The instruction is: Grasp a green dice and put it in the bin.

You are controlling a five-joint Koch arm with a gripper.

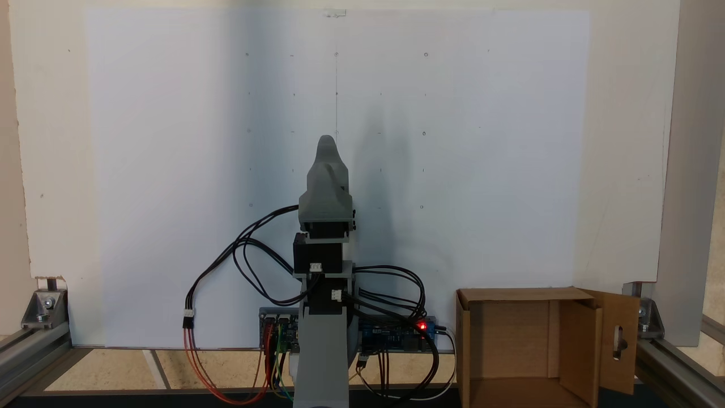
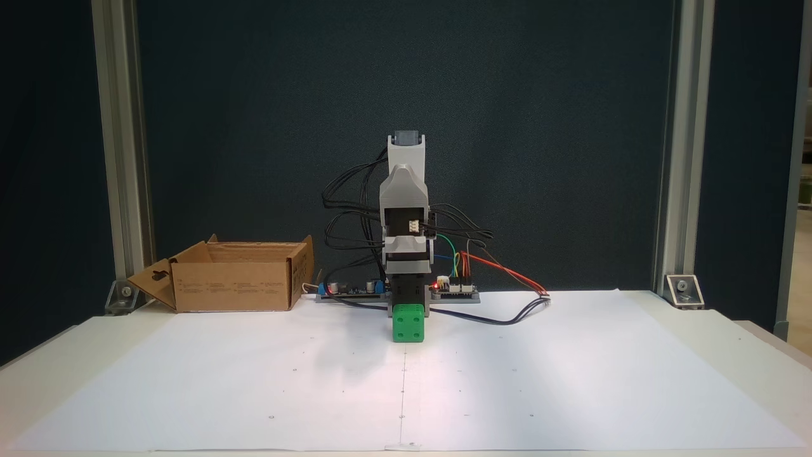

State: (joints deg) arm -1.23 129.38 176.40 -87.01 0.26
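Grey printed arm [image 2: 404,190] shells, black servo blocks, looping black cables [image 1: 255,249], red-lit controller board [image 1: 396,334]

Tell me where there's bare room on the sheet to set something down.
The white paper sheet lies bare on both sides of the small green plastic dice and toward the camera. The strip behind it is crowded: the grey arm, its cables, circuit boards, and the brown cardboard box.

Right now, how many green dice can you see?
1: the dice sits on the white paper right in front of the arm; more could be hidden behind it.
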